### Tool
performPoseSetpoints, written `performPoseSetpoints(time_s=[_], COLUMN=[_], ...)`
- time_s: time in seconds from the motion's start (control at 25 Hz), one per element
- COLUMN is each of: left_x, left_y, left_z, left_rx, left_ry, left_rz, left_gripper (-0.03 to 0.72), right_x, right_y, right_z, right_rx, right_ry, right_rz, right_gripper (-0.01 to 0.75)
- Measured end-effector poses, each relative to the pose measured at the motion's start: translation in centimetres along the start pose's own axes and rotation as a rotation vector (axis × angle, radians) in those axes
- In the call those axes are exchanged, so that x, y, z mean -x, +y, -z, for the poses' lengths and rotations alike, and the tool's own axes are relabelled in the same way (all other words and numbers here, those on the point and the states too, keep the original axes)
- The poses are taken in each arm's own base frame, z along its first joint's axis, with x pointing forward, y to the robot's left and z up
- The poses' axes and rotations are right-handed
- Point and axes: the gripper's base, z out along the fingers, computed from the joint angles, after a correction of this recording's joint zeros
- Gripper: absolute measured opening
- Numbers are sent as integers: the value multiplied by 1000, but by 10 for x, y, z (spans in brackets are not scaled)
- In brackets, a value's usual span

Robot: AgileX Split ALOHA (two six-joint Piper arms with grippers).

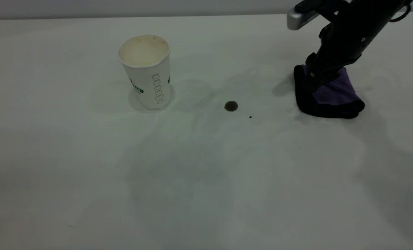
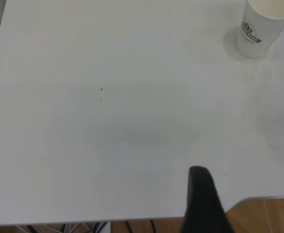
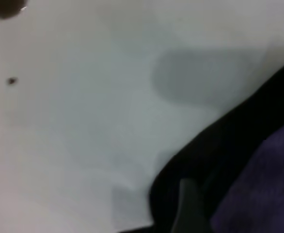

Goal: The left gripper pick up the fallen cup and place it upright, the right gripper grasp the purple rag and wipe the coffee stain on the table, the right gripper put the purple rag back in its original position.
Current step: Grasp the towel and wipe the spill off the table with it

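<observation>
The cup (image 1: 145,71) stands upright on the white worktop (image 1: 192,180). The brown coffee stain (image 1: 231,106) sits between the cup and the purple rag (image 1: 331,93), apart from both. A tiny black speck (image 1: 250,117) lies near the stain. My right end effector (image 1: 312,88) is down on the rag's black edge; I cannot tell if it is clamped. My left end effector (image 2: 202,194) hangs over the worktop's edge, far from the cup; I cannot tell its state either.

White matte desk (image 1: 199,194) fills view. Paper cup (image 1: 146,71) stands upright at back left, mouth open. Small dark brown coffee stain (image 1: 231,106) near centre, tiny black speck (image 1: 250,117) just beside it. Folded purple rag (image 1: 328,93) with black edge lies at right.
</observation>
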Motion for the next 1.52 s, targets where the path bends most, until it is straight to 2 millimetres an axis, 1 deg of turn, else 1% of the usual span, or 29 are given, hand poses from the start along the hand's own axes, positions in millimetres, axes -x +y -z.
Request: performPoseSetpoints(time_s=[0.16, 0.28, 0.48, 0.6, 0.68, 0.72, 0.76, 0.84, 0.88, 0.92, 0.96, 1.08, 1.2, 1.32, 1.44, 1.52], left_x=[0, 0, 0, 0, 0, 0, 0, 0, 0, 0, 0, 0, 0, 0, 0, 0], left_y=[0, 0, 0, 0, 0, 0, 0, 0, 0, 0, 0, 0, 0, 0, 0, 0], left_z=[0, 0, 0, 0, 0, 0, 0, 0, 0, 0, 0, 0, 0, 0, 0, 0], left_rx=[0, 0, 0, 0, 0, 0, 0, 0, 0, 0, 0, 0, 0, 0, 0, 0], left_ry=[0, 0, 0, 0, 0, 0, 0, 0, 0, 0, 0, 0, 0, 0, 0, 0], left_rz=[0, 0, 0, 0, 0, 0, 0, 0, 0, 0, 0, 0, 0, 0, 0, 0], left_gripper=[536, 536, 536, 536, 536, 536, 536, 536, 536, 536, 536, 536, 536, 536, 536, 536], right_x=[-5, -11, -23, -24, -25, -24, -22, -17, -14, -8, -4, 17, 40, 57, 66, 68], right_y=[-14, -18, -30, -31, -29, -28, -25, -17, -11, -6, 1, 26, 47, 64, 78, 88], right_z=[-8, -14, -24, -26, -29, -30, -31, -34, -36, -38, -40, -49, -57, -65, -70, -73], right_rx=[-13, -23, -56, -54, -47, -44, -39, -32, -34, -40, -44, -57, -52, -30, -1, 23], right_ry=[5, 19, 21, 23, 29, 30, 30, 31, 26, 14, 2, -49, -97, -135, -154, -151], right_rz=[-15, -3, -27, -32, -30, -26, -19, 7, 21, 34, 41, 83, 113, 109, 83, 76], right_gripper=[584, 581, 534, 471, 388, 329, 271, 121, 79, 56, 47, 45, 45, 45, 45, 45])
